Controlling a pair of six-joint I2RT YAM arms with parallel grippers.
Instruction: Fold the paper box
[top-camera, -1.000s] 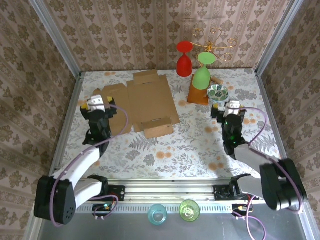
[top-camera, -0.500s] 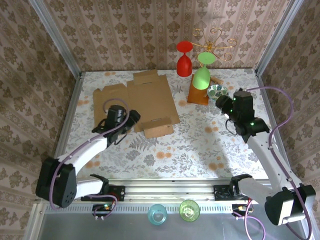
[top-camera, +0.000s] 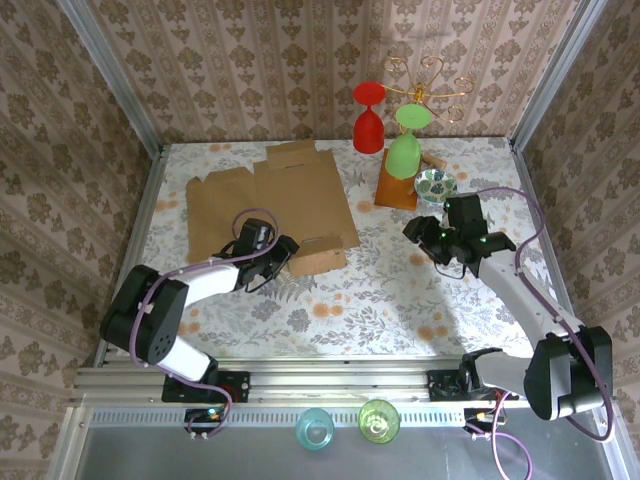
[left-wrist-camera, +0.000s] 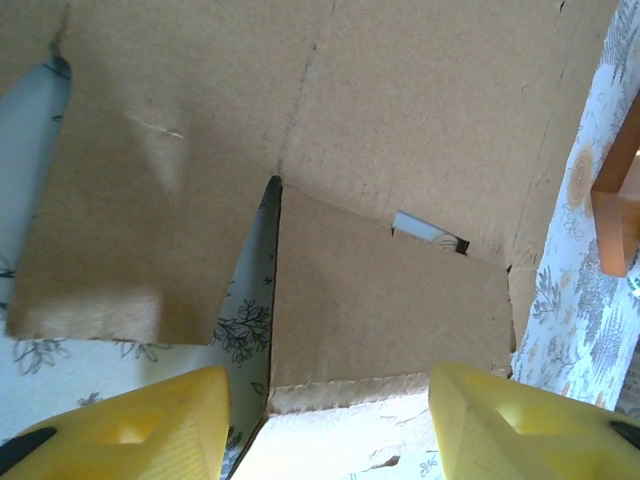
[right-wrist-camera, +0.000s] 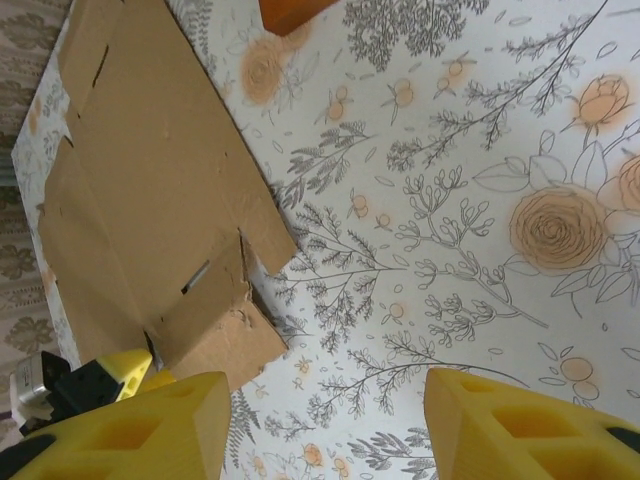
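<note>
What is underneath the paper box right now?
The paper box lies unfolded on the floral table cover, which shows in the gap between its near flaps. Whatever is beneath the panels themselves is covered and cannot be seen.

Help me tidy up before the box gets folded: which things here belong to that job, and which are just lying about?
Job in hand: paper box, left gripper, right gripper.

Lying about: red glass, green glass, wooden stand, patterned bowl, gold wire rack, blue cup, green cup.
</note>
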